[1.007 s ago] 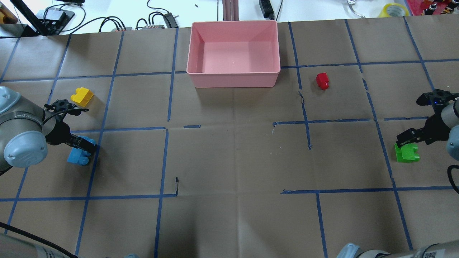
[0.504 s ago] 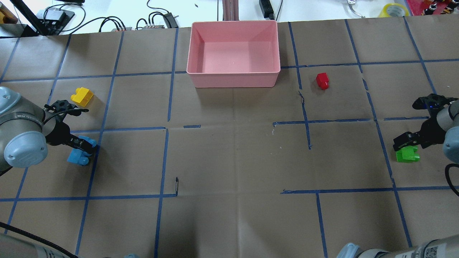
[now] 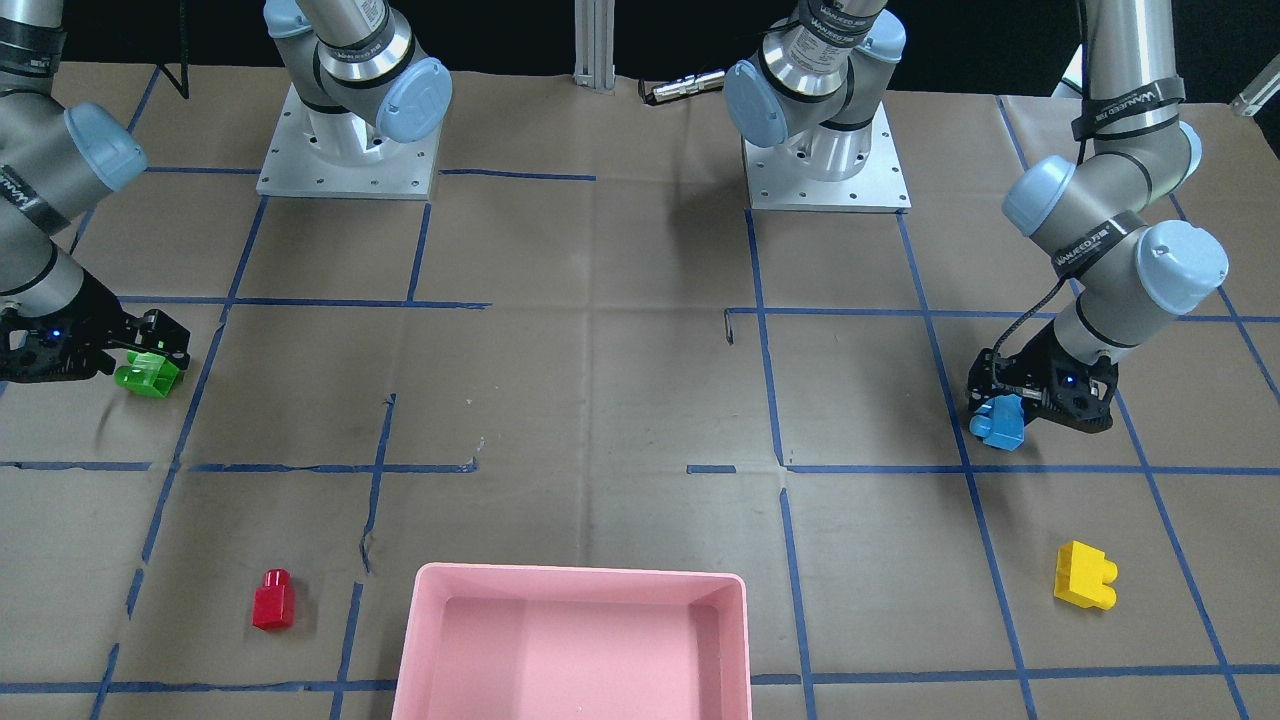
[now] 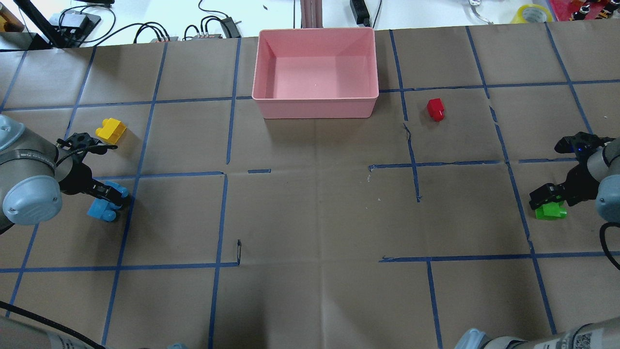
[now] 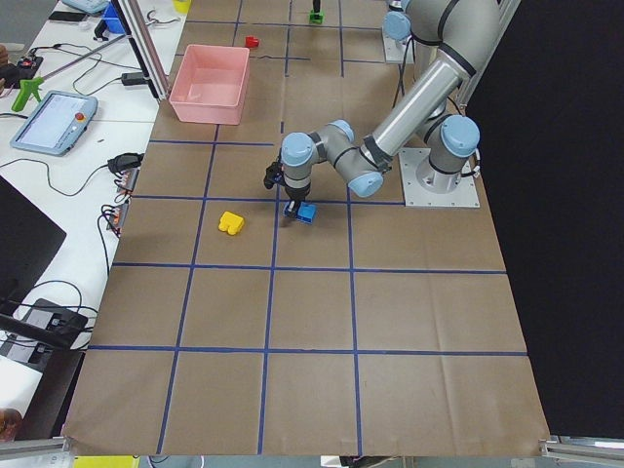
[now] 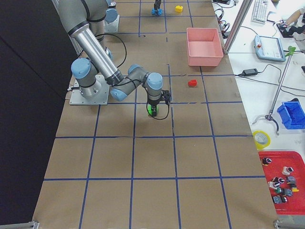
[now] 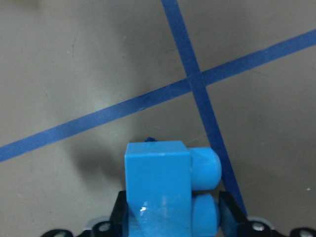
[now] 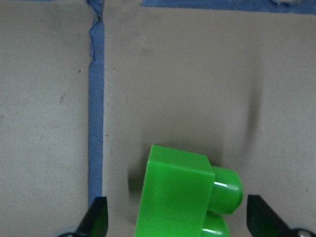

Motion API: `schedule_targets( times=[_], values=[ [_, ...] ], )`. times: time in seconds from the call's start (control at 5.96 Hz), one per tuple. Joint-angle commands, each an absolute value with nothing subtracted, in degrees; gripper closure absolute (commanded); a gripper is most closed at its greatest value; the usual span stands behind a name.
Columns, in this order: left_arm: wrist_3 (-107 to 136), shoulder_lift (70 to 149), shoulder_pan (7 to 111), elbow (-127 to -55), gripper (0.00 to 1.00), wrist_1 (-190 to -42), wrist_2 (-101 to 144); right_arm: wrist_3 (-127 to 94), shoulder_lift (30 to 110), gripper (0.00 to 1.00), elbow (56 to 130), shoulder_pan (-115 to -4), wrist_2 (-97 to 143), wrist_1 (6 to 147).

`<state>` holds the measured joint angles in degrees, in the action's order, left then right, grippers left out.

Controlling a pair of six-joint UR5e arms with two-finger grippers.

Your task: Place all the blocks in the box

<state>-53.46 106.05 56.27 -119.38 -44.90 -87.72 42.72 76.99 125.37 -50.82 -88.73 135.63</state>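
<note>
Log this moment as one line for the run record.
left gripper shut on blue block | right gripper open, fingers either side of green block | yellow block, red block outside box | box empty

Glossy plastic green block (image 8: 180, 195) (blue block (image 7: 158, 187) likewise) on matt brown paper (image 4: 315, 218).

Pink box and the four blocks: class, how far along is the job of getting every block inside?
Done: nothing; the pink box is empty. In hand: the left gripper is shut on the blue block, and the right gripper sits open around the green block, not yet gripping. Left: both must reach the box, and the yellow block and red block lie untouched on the table.
</note>
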Motion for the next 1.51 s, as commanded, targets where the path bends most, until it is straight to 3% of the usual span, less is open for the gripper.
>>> schedule_targets(
  times=[0.0,0.17,0.67,1.01,1.34],
  values=[
    [-53.35,104.51,56.25,-115.17,0.98,-46.83,-88.06,42.71,76.99,0.01,125.6,-50.8,-88.77,135.62],
    [-52.74,102.59,56.34,-110.7,1.0,-53.37,-87.54,42.71,76.99,0.03,125.68,-50.8,-88.86,135.62],
    [-35.77,103.26,61.13,-85.95,1.0,-80.78,-85.19,42.71,76.99,0.46,125.77,-50.8,-89.38,135.7],
    [-10.41,107.03,74.2,-77.64,1.0,-82.62,-83.77,42.45,77.43,0.76,125.6,-50.89,-89.38,135.44],
    [13.01,113.69,86.5,-68.43,1.0,-82.36,-78.15,42.36,79.0,0.88,122.89,-50.89,-89.99,133.0]
  ],
)
